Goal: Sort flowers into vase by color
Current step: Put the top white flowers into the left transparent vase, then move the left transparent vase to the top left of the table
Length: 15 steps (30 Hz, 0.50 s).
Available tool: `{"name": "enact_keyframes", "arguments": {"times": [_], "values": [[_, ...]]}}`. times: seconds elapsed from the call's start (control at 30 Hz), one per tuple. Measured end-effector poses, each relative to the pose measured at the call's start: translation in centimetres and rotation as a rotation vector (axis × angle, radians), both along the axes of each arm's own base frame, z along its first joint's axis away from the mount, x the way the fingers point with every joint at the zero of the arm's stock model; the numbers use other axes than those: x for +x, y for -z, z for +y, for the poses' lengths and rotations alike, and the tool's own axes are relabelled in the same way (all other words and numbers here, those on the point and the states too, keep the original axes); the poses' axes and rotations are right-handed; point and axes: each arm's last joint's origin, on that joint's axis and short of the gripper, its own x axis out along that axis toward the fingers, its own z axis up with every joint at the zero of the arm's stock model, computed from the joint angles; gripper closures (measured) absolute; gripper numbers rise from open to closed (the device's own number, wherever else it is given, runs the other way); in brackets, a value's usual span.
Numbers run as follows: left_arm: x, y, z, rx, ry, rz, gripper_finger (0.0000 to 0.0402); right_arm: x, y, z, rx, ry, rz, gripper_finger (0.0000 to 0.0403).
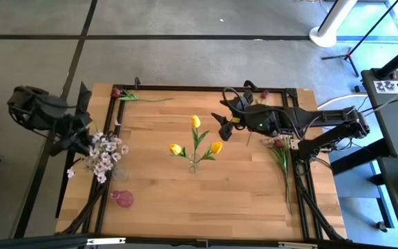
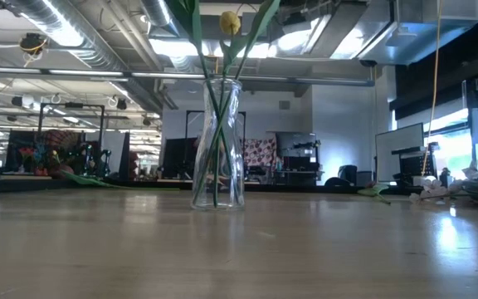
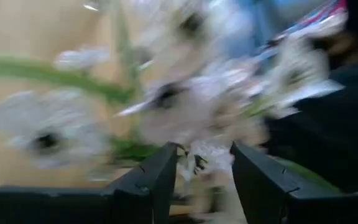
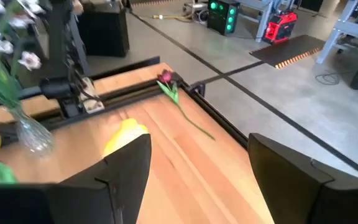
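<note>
Clear glass stands nearest in the level view: a tall vase (image 2: 217, 143) in the middle of the wooden table (image 1: 240, 187) holding the three yellow tulips (image 1: 195, 122) upright on green stems. From above, a small pink vase (image 1: 122, 199) sits near the table's front left. Just behind it, at the left edge, the sprays of white-pink blossoms (image 1: 103, 153) bunch together, their stems gathered in a small glass vase (image 4: 33, 134) seen from the right wrist. The left gripper (image 1: 81, 138) sits right against these blossoms with its fingers (image 3: 157, 180) parted, petals between and in front of them but nothing clamped. Along the right edge lies a dark red bloom (image 1: 278, 144) with a long stem. The right gripper (image 1: 224, 124) hovers beyond the tulips, right of centre, fingers spread and empty. Farthest, another dark red bloom (image 1: 116, 92) lies at the back left corner.
</note>
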Motion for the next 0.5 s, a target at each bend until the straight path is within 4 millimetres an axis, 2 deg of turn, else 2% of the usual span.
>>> {"name": "enact_keyframes", "arguments": {"times": [0.1,0.23,0.3,0.4,0.5], "values": [[0.5,-2.3,-0.4,-0.184,-0.012,0.031,0.0267,-0.1,0.1,0.0,-0.012,-0.003,0.023,0.0137],[-0.6,-5.6,-0.5,-0.459,-0.068,0.126,0.0285,-0.1,0.2,-0.7,-0.048,0.000,0.058,0.0137],[-0.9,-6.5,-0.5,-0.565,-0.108,0.204,0.0294,-0.1,0.2,-1.4,-0.056,0.019,0.063,0.0137],[-0.9,-6.6,-0.7,-0.683,-0.124,0.383,0.0306,-0.1,0.2,-2.4,-0.069,0.048,0.073,0.0137],[-0.7,-5.4,-0.9,-0.675,-0.137,0.548,0.0313,-0.1,0.3,-3.1,-0.063,0.062,0.075,0.0137]]}}
